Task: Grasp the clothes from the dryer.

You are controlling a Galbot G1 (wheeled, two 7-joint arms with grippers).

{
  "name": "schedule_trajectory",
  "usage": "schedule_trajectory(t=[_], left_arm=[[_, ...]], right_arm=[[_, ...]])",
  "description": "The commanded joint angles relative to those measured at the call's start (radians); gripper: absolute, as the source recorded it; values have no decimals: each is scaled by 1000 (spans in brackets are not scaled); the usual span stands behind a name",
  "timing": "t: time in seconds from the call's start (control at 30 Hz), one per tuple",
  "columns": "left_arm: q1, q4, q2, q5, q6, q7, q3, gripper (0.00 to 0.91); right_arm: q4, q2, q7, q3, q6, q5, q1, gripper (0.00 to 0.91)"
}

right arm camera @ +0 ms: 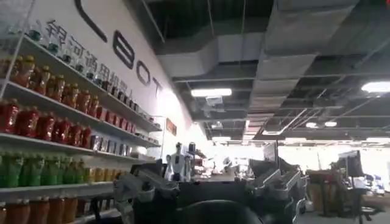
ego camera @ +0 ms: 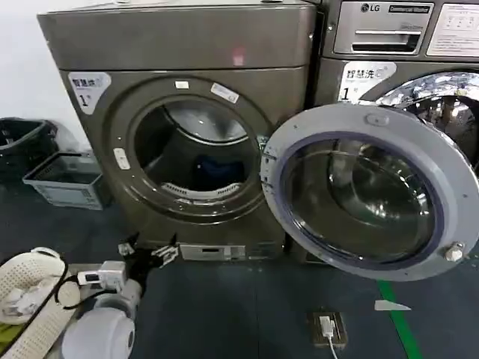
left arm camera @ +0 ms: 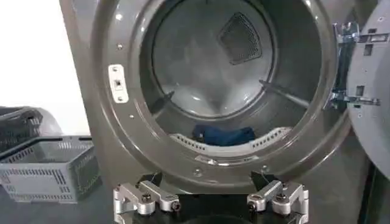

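Note:
The dryer (ego camera: pixel 179 45) is a bronze-brown front-loader with its round grey-rimmed door (ego camera: pixel 367 191) swung wide open to the right. The clothes (ego camera: pixel 217 170) are a small dark blue bundle lying low in the drum, just behind the perforated lip; the left wrist view shows the clothes (left arm camera: pixel 223 135) straight ahead. My left gripper (left arm camera: pixel 207 179) is open and empty, low in front of the porthole rim, outside the drum. In the head view the left gripper (ego camera: pixel 147 254) hovers near the dryer's base. My right gripper (right arm camera: pixel 210 176) is open, empty and faces the room, away from the dryer.
The open door covers much of the LG machine (ego camera: pixel 404 45) to the right. A grey crate (ego camera: pixel 66 179) and a black basket (ego camera: pixel 22 142) stand left of the dryer. A white basket (ego camera: pixel 30 292) sits at the bottom left. On the floor lie a power socket (ego camera: pixel 328 327) and green tape (ego camera: pixel 397 318).

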Motion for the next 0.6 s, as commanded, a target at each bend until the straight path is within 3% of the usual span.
schedule_trajectory(t=[0.03,0.6], left_arm=[[-1,1,0,1,49,1,0,907],[6,6,2,-1,49,5,-3,907]], right_arm=[[1,1,5,-1,4,7,2,907],[-1,1,4,1,3,7,0,907]])
